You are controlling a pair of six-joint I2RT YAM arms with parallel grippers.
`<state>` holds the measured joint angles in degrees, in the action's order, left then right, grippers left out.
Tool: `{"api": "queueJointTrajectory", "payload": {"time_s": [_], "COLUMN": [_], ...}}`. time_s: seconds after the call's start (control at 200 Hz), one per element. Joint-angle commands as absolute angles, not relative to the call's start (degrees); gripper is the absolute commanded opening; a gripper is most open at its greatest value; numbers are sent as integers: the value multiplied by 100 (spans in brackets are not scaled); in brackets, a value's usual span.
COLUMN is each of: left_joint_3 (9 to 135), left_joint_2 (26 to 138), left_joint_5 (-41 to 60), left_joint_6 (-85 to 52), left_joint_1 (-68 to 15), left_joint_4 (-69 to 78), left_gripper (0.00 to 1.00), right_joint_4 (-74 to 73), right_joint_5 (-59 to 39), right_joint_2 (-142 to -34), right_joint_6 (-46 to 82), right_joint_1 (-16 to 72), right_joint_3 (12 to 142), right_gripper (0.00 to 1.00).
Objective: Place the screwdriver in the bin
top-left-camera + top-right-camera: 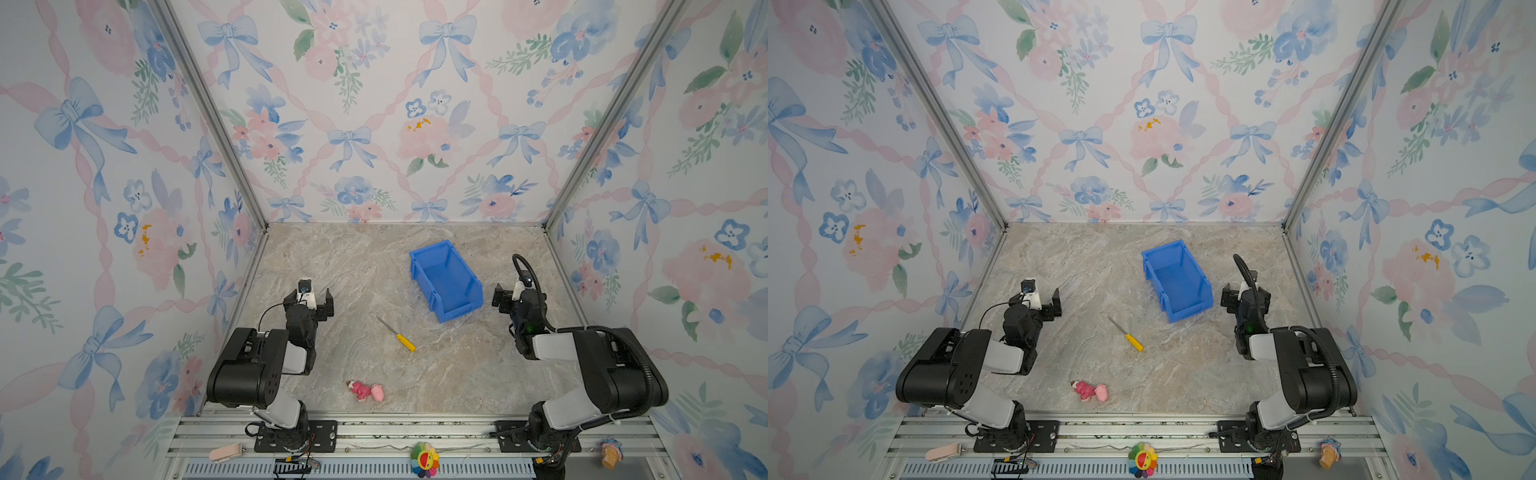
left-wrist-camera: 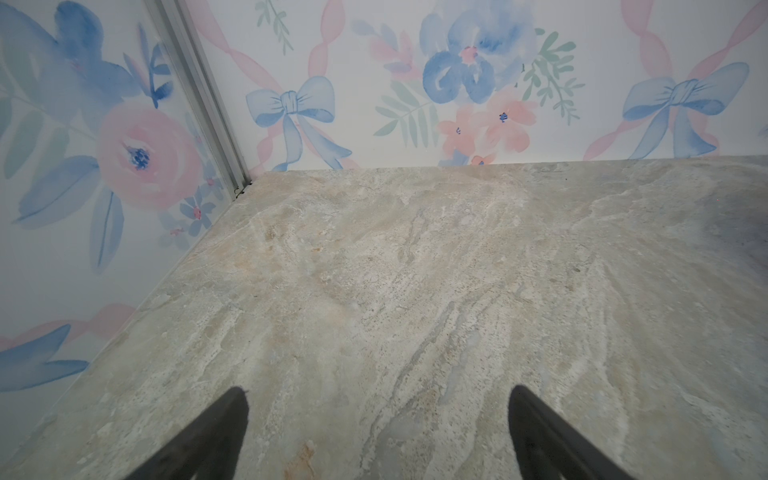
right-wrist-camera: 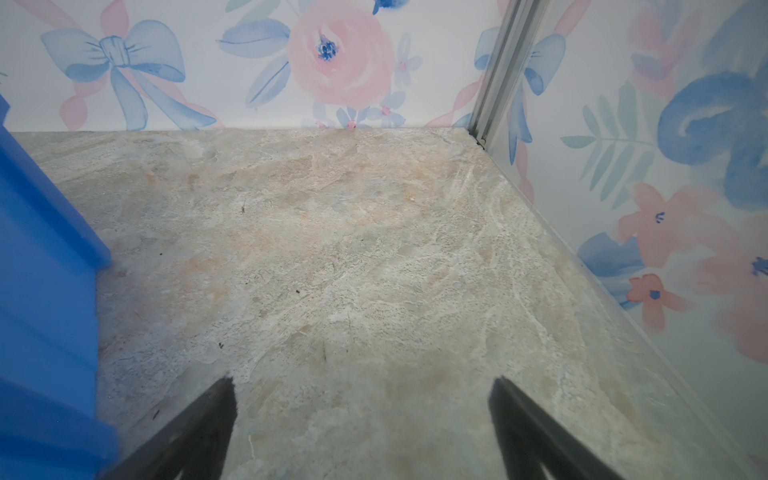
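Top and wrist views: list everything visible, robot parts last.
screwdriver: one, yellow handle, silver shaft, mid-table
bin: one, blue, empty, behind the screwdriver, right of centre
toy figure: one, pink, in front of the screwdriver
flower toy: one, rainbow, front rail, middle
pink piece: one, pale pink, front rail, left
small figure: one, tan and blue, front rail, right
table: one, beige marbled, between floral walls
left gripper: one, black, left of the screwdriver, jaws open, empty
right gripper: one, black, beside the bin, jaws open, empty

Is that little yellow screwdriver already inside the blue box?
No, the screwdriver lies on the table outside the empty bin, not touching it.
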<state>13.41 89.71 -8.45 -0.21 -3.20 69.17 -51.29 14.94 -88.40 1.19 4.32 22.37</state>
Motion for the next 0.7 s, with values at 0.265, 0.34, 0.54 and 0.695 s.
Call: {"api": "queueJointTrajectory", "payload": {"time_s": [0.265, 0.34, 0.54, 0.695], "left_joint_3": [1389, 1398, 1393, 1389], "left_joint_2": [8982, 8984, 8982, 8974], "left_joint_5": [-772, -734, -712, -710], "left_joint_6": [-94, -97, -104, -113], "left_joint_1": [-290, -275, -264, -264], "left_joint_4": [6922, 6921, 6922, 6919], "left_gripper": [98, 98, 98, 98], "right_joint_4": [-5300, -5295, -5292, -5292], "right_joint_5": [1465, 1468, 1468, 1467], "right_joint_2": [-8877, -8877, -8877, -8877], "right_joint_6": [66, 65, 68, 63], "right_joint_1": [466, 466, 466, 466], "right_joint_3": [2197, 2197, 2197, 2197], "right_gripper": [97, 97, 97, 97]}}
